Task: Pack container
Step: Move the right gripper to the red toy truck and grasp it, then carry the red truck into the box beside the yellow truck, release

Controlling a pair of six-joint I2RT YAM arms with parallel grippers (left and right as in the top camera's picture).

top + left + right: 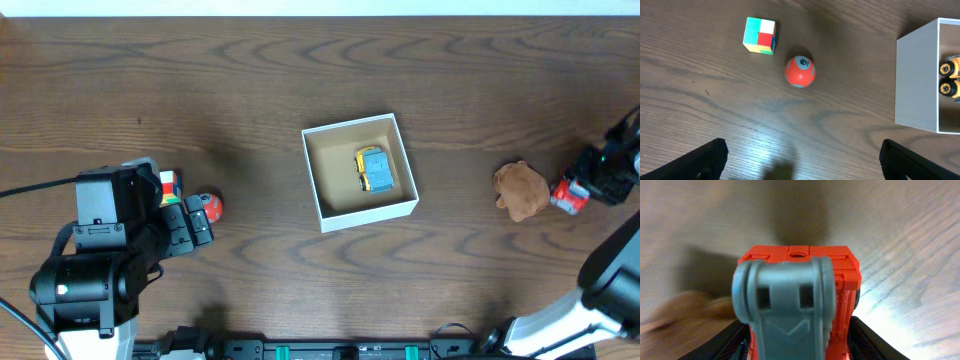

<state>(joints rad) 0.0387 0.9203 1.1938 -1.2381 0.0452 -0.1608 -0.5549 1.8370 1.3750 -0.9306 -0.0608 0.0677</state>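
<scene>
Right wrist view, item one: my right gripper (802, 341), part-way closed and clamped on a red toy vehicle (840, 275) with a grey piece (782, 295) facing the lens. The toy fills the gap between the fingers, with the blurred bench (920, 240) beyond.

Left wrist view, item two: my left gripper (805, 162), spread fully wide and holding nothing, fingers at the lower corners of the frame. Beyond it, near frame centre, is a red ball (800, 71). Further off, upper left, is a multicoloured cube (760, 35). The container (917, 80) is at the right edge, white wall facing me.

Overhead: the container sits at frame centre with a yellow-and-blue toy car (373, 169) inside, towards its right side. A brown plush toy (521, 189) lies to its right, just beside my right gripper.
</scene>
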